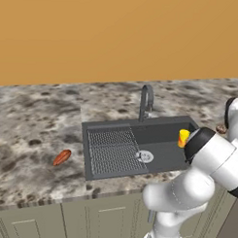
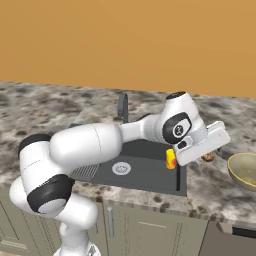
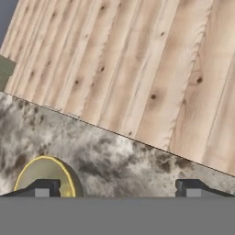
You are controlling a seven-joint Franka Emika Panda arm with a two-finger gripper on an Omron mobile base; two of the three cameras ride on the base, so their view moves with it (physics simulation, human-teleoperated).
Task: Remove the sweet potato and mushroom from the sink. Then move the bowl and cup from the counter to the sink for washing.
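The orange-red sweet potato (image 1: 61, 158) lies on the counter left of the dark grey sink (image 1: 161, 156). A small brown mushroom (image 2: 208, 158) rests on the counter just right of the sink (image 2: 145, 177). The yellow cup (image 1: 183, 138) stands upright inside the basin against its right wall, and the right base view shows the cup (image 2: 171, 159) just below my hand. The tan-gold bowl (image 2: 245, 171) sits on the counter at far right. My gripper (image 3: 117, 189) is open and empty, hovering above the counter, with the bowl (image 3: 43, 176) by its left fingertip (image 3: 43, 188).
The grey arched faucet (image 1: 146, 100) rises behind the sink. A ribbed drainer grid (image 1: 112, 150) covers the basin's left half, with the round drain (image 1: 145, 156) beside it. Past the counter's edge, wooden floor (image 3: 137, 69) shows in the hand view. My arm's elbow overhangs the sink's front right.
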